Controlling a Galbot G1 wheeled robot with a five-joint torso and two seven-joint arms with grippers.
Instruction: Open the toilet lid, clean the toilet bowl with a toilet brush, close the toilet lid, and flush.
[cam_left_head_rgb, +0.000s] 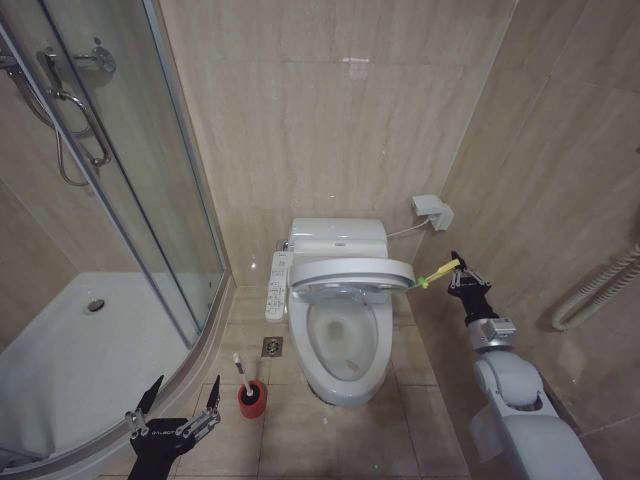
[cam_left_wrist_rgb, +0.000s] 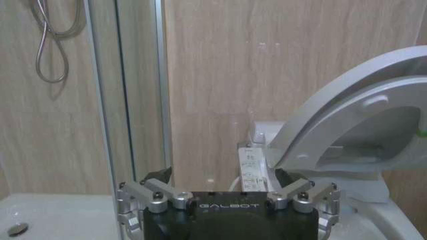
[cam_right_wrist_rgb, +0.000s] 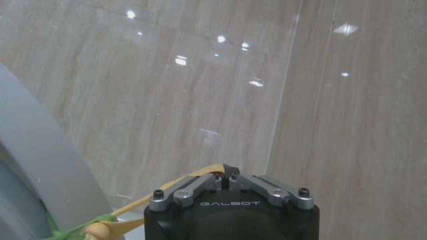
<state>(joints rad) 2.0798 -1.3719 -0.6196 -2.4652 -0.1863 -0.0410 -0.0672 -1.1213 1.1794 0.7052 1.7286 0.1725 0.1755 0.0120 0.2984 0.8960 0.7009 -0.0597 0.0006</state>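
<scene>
1. Standing against the tiled back wall, the toilet bowl (cam_left_head_rgb: 340, 350) is sitting floor-mounted between the glass shower enclosure (cam_left_head_rgb: 130, 200) on the robot's left and a side wall on its right; its basin is lying partly exposed, which suggests the opening step is under way.
2. The toilet lid (cam_left_head_rgb: 350, 272) is hanging partway raised together with the seat above the bowl, tilted up rather than resting flat or leaning back against the tank, probably because it is being pulled by its strap.
3. The right gripper (cam_left_head_rgb: 457, 268) is reaching in beside the bowl with its fingers pinched closed on the yellow-green strap loop (cam_left_head_rgb: 436, 273), which is stretching taut from the lid's edge; gripping the strap is likely sparing it from clasping the slick cover itself.
4. The left gripper (cam_left_head_rgb: 180, 400) is waiting low near the shower's curved sill, its fingers spread apart and grasping nothing.
5. The toilet brush (cam_left_head_rgb: 247, 385) is standing in its red cup holder on the floor, just beside that gripper and left of the bowl, seemingly within easy reach.
</scene>
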